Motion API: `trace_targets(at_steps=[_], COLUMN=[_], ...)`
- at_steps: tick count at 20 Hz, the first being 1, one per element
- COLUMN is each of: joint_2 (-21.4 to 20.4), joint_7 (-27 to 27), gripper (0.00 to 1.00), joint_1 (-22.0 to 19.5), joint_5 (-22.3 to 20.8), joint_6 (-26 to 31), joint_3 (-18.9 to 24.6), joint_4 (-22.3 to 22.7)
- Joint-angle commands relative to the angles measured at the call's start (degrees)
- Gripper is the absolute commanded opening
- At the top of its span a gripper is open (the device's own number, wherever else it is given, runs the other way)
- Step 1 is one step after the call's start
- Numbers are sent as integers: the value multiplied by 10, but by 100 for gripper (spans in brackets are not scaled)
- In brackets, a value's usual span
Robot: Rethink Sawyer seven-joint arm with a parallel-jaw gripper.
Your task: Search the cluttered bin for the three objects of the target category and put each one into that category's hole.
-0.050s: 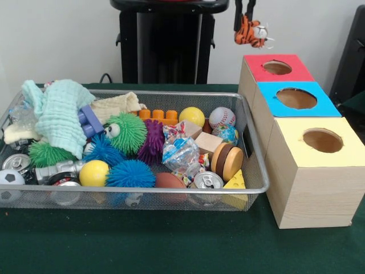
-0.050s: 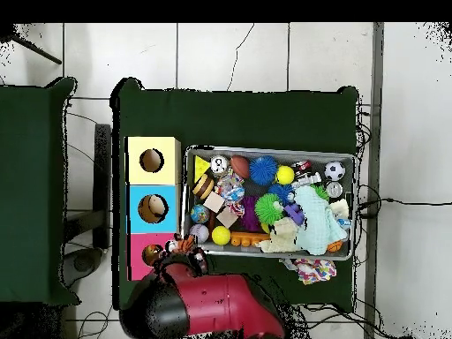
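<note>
A small tiger toy [image 1: 250,31] is held pinched in the claw [image 1: 246,21], hanging to the side of the red box's hole [image 1: 277,67], which in the front view lies at about five o'clock from it.

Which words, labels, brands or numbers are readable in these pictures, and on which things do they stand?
None can be read.
Cans in the wire bin: only the tops show, no label is visible.
Crinkled plastic packet: colourful print, too blurred to read.
Red, blue and yellow box tops: plain colour, no writing.
</note>
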Motion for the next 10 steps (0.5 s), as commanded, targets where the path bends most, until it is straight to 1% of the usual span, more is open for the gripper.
trace_targets(at_steps=[1, 5, 8, 10], joint_2=[36, 58, 74, 84], joint_7=[188, 172, 161, 161], gripper=[0, 0, 0, 0], joint_1=[24, 18, 14, 19], joint_5=[27, 13, 10, 15], joint_6=[-68, -111, -131, -137], joint_3=[-57, -77, -84, -89], joint_4=[63, 83, 82, 77])
